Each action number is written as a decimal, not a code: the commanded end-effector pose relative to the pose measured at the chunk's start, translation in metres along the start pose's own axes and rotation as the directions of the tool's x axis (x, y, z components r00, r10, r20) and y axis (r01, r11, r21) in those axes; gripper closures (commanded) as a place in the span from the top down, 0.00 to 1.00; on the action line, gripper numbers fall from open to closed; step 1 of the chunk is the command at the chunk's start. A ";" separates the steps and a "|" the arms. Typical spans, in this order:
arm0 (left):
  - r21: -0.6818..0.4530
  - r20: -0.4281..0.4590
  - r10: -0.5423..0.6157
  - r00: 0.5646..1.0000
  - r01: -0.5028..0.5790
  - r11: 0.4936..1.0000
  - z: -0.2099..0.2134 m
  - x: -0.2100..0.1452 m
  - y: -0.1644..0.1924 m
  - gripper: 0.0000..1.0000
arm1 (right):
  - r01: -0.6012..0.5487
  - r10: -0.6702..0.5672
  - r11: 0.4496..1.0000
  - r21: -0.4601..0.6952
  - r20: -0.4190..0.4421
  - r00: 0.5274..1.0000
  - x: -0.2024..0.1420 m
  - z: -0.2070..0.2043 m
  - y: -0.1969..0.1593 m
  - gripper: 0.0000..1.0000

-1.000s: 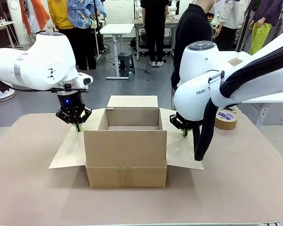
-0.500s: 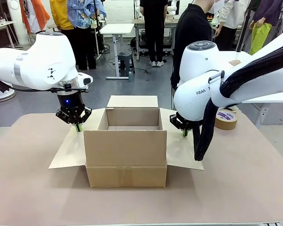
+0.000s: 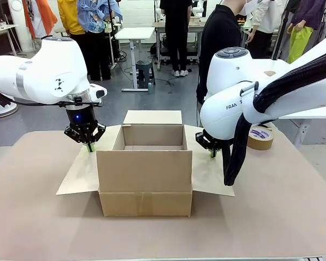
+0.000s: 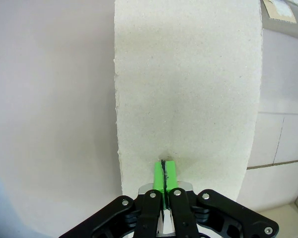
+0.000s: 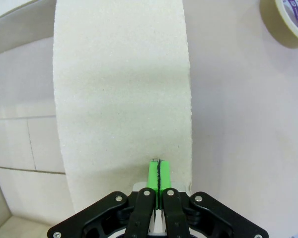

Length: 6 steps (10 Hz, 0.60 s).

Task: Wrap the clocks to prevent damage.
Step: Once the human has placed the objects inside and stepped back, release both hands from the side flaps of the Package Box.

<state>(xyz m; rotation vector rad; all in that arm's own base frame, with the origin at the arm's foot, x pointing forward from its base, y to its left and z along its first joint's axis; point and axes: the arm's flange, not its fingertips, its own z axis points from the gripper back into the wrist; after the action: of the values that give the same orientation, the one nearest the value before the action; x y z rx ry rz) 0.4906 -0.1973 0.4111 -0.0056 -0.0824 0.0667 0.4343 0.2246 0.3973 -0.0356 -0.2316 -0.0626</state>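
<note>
Now box upright, mouth up (flaps splayed sideways); left hand, right hand closed tight.

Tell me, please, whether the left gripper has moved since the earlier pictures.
No. The left gripper keeps its place, shut tips resting on the left flap, no nearer the cardboard box wall.
</note>
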 end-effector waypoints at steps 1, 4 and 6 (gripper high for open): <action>0.001 -0.002 0.006 1.000 -0.006 1.000 -0.001 0.000 0.000 0.00 | 0.001 -0.001 1.000 0.000 0.000 1.000 0.000 0.000 0.000 0.01; 0.001 -0.002 0.006 1.000 -0.006 1.000 -0.001 0.000 0.000 0.00 | 0.001 -0.001 1.000 0.000 0.000 1.000 0.000 0.000 0.000 0.01; 0.001 -0.002 0.006 1.000 -0.006 1.000 -0.001 0.000 0.000 0.00 | 0.001 -0.001 1.000 0.000 0.000 1.000 0.000 0.000 0.000 0.01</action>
<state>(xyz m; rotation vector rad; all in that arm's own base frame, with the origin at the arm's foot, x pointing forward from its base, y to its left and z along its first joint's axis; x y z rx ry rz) 0.4906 -0.1973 0.4111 -0.0056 -0.0824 0.0667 0.4343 0.2246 0.3973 -0.0356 -0.2316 -0.0626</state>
